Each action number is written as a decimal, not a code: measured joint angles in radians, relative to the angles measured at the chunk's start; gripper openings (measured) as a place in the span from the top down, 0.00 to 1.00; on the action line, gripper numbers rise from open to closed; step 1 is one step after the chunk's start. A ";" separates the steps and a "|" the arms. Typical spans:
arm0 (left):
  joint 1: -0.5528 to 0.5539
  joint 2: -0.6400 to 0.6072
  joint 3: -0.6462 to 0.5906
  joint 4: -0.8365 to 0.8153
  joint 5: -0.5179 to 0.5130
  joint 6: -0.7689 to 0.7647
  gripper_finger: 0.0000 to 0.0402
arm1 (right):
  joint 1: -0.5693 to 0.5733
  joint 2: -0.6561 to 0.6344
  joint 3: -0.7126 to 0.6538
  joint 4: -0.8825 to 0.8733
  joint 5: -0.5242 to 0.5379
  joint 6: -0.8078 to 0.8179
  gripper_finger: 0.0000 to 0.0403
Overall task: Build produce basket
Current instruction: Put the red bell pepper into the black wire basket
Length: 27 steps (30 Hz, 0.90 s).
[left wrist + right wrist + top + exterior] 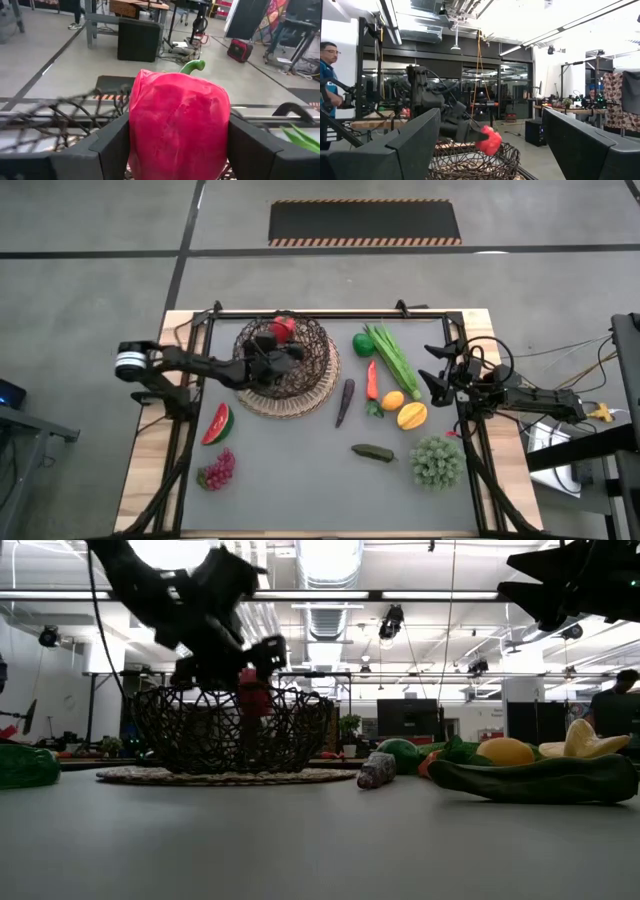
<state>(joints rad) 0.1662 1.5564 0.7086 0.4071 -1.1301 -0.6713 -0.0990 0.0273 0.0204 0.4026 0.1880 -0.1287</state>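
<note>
Grey matting covers the table [300,480], which sits on a concrete floor with a striped dark mat beyond its far edge. Over the basket [300,385] at the left rear hangs the left gripper [281,340], its fingers [112,145] clamped on either side of a red pepper [177,127]; the pepper sits above the basket's rim, green stem upward. Below and around this gripper, the dark wire bowl rests on its tan woven disc. Nearer the front edge from it lie a watermelon slice [217,423] and red grapes [219,469].

The right gripper [437,372] waits raised at the right side, fingers spread wide and holding nothing. Just beside it lie an orange [393,401] and a yellow fruit [412,416]; farther toward the basket are long green stalks [392,357], a carrot [372,379], a green pepper [363,344] and a dark eggplant [345,401]. A cucumber [373,451] lies nearer the front.
</note>
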 joint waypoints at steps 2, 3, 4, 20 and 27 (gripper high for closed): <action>0.009 0.047 0.010 0.012 -0.001 -0.001 0.37 | 0.000 0.000 0.000 0.000 0.008 0.000 0.18; 0.011 0.068 0.015 0.012 0.000 -0.001 0.37 | 0.000 0.000 0.000 0.000 0.017 -0.002 0.18; 0.011 0.086 0.018 0.012 -0.001 -0.002 0.37 | 0.000 0.000 0.000 0.000 0.023 -0.002 0.18; 0.023 0.184 0.037 0.003 -0.023 -0.003 0.37 | 0.000 0.000 0.000 0.000 0.024 -0.004 0.18; 0.027 0.182 0.036 0.003 -0.023 -0.003 0.37 | 0.000 0.000 0.000 0.000 0.024 -0.004 0.18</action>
<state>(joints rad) 0.1928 1.7382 0.7444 0.4099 -1.1534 -0.6739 -0.0986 0.0273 0.0204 0.4023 0.2123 -0.1326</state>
